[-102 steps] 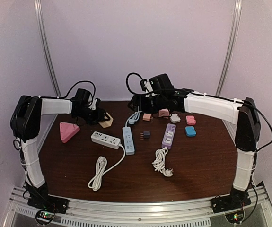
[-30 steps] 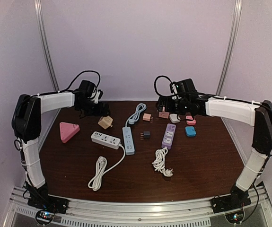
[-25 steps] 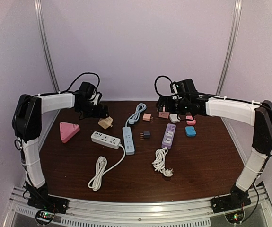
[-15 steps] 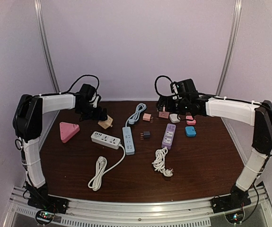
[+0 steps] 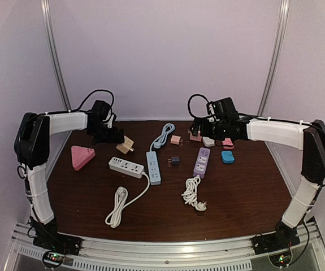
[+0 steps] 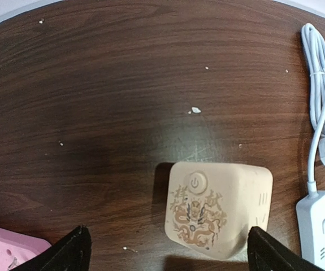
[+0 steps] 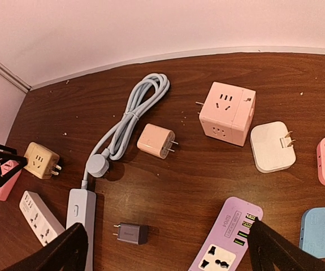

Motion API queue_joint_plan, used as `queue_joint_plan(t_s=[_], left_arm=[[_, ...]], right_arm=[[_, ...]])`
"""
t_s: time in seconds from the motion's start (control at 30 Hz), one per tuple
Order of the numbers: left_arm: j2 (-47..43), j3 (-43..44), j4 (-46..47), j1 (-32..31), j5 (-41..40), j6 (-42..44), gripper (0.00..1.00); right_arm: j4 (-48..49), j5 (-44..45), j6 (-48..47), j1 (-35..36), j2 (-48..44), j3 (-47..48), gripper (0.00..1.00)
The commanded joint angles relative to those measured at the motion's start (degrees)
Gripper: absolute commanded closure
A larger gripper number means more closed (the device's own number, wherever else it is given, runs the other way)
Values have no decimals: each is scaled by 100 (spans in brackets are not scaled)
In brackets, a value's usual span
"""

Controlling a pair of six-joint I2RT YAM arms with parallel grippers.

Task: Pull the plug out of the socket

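target: beige cube socket [image 6: 219, 212] seen on counter [image 6: 94, 84], far-left; its plug can be made out | left gripper [image 6: 170, 251]: jaws spread, cube set slightly askew just ahead between them | right gripper [image 7: 168, 254]: jaws spread, well apart | left arm judged nearer

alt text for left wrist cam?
A beige cube socket with a dragon print and power button sits on the dark wooden table beneath the open left gripper. A pale power strip and its cable lie at right.
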Motion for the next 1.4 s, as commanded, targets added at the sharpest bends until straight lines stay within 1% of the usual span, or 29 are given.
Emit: queue_joint_plan(t_s=[0.0,0.3,0.43,0.57,0.67,0.77,0.9,0.93,1.0,1.07,1.17,1.23,1.27,1.33,1.37], left_arm=[[52,-62,93,97,-40,-47,2],[41,-33,101,147,33,43,2],[-172,-126,330,147,128,79,2],[-569,-370,684,147,153,124,2],[-963,-675,976,147,-257,115,2],[-1606,-1378,1564,147,-753,192,2],[-2492,-2454,2626,147,-1258,616,2],[-2633,-2603,2774,149,-1293,771,2],[-2806,-2850,2986,156,-1328,1004,2],[-2922,-3041,2978,164,-1523,992,2],[-3159,-3445,3044,245,-1671,965,2],[-3410,-3952,3503,259,-1895,1422,2],[-3600,-4357,3869,260,-2041,1595,2],[-3842,-4779,4283,327,-2297,1664,2],[-3911,-4867,4335,418,-2324,1604,2]], right_arm=[[151,-50,77,-63,-251,-60,0],[135,-12,61,-118,-262,-63,0],[154,122,39,-170,-345,-161,0],[244,541,-26,-265,-505,-366,0],[506,1026,-127,-386,-723,-736,0],[1138,1420,-384,-506,-1139,-1340,0],[2560,2334,-1223,-543,-1834,-2426,0],[2801,2459,-1381,-581,-1959,-2685,0],[3580,2667,-1932,-659,-2162,-3248,1],[3901,2927,-2063,-843,-2267,-3625,0],[3762,2833,-1913,-1339,-2341,-3898,0],[3999,2691,-1914,-1699,-2515,-4329,0],[4246,2555,-1908,-1855,-2608,-4568,0],[4590,2338,-1719,-2224,-2781,-4880,0],[4510,2186,-1601,-2428,-2848,-4934,0]])
